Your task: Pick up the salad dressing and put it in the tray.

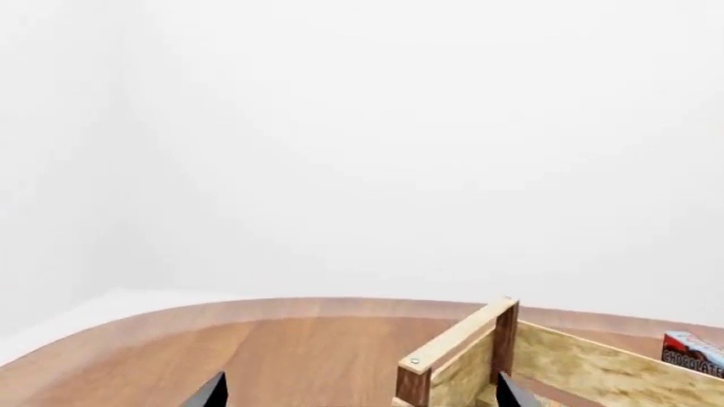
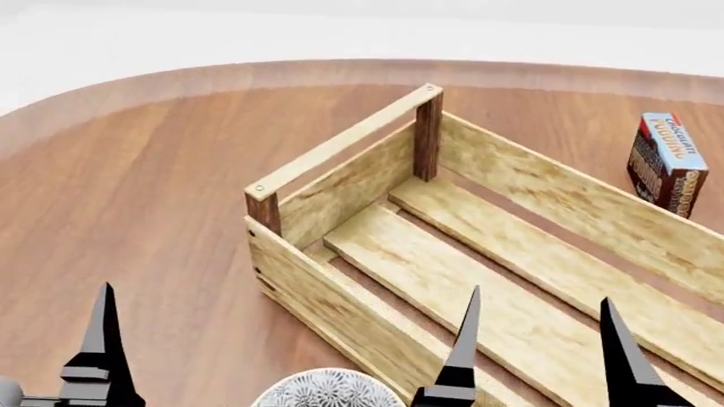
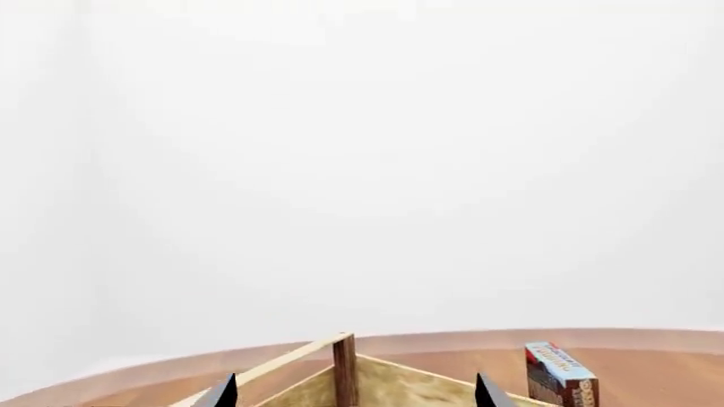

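Observation:
The salad dressing is not visible in any view. The tray (image 2: 339, 188), a large light-wood crate with dark corner posts, sits in the middle of the round wooden table and holds nothing. My right gripper (image 2: 541, 303) hangs open over the tray's near end, with nothing between its fingers. Its wrist view (image 3: 353, 393) looks along the tray (image 3: 283, 366) toward a corner post. My left gripper (image 1: 359, 395) is also open and holds nothing, and it looks at the tray's end rail (image 1: 453, 341). One left finger (image 2: 104, 339) shows left of the tray.
A blue-and-red carton box (image 2: 667, 165) stands upright on the table beyond the tray's far right side, also seen from the wrists (image 1: 693, 354) (image 3: 560, 375). A white grey-patterned bowl (image 2: 328, 390) peeks in just in front of the tray. The table's curved edge (image 2: 169, 80) runs behind.

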You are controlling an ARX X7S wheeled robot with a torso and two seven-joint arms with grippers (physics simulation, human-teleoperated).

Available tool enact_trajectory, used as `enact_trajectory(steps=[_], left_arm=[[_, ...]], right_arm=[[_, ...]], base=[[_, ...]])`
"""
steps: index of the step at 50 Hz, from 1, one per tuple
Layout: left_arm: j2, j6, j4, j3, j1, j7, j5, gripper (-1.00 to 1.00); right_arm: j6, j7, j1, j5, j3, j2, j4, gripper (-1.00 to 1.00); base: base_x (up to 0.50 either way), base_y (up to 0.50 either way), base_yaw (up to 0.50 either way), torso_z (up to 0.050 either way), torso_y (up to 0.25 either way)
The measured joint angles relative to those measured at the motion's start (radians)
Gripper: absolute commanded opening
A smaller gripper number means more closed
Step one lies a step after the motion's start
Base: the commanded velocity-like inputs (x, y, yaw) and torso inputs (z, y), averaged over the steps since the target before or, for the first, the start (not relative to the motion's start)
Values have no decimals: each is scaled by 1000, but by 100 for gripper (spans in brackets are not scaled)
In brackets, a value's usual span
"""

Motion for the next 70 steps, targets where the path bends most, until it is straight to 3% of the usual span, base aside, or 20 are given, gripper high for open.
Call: enact_trajectory(steps=[70], left_arm=[[-33, 29, -15, 21, 0, -31, -16, 100]], right_arm=[[-50, 18, -11, 36, -56, 62, 32, 100]], base=[[0, 0, 493, 0, 0]])
